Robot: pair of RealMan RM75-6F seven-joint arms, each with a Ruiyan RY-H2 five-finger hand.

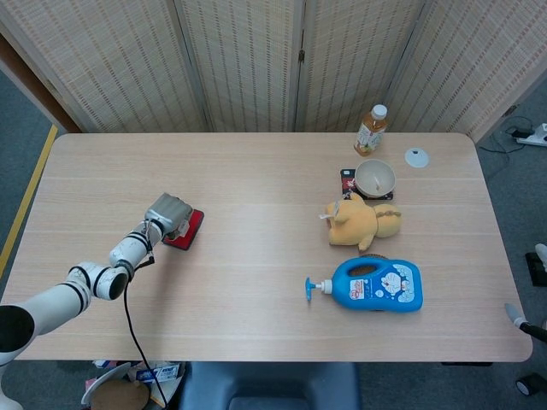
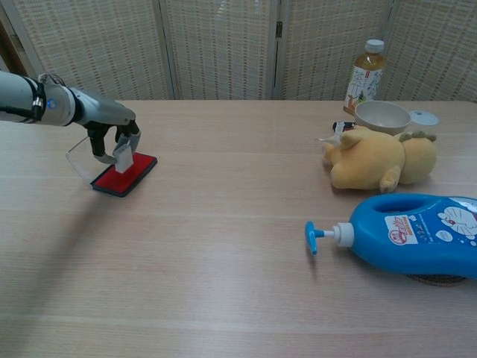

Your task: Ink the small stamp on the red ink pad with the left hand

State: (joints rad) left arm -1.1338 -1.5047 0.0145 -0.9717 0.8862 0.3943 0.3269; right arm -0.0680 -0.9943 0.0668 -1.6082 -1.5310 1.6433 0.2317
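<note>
- The left hand (image 2: 113, 138) pinches the small stamp (image 2: 124, 158) upright, face down on the red ink pad (image 2: 125, 175) at the table's left (likely pressing for ink).
- Far right: plush toy (image 2: 380, 158), blue pump bottle (image 2: 406, 234), well clear.
- Right hand is at the head view's far right edge.

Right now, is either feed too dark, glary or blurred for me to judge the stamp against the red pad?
Chest view: even, soft light, no glare; the small stamp in the left hand and the red ink pad look sharp, with a faint arm shadow on the table. Head view: also evenly lit, but the left hand covers the stamp and much of the pad.
</note>
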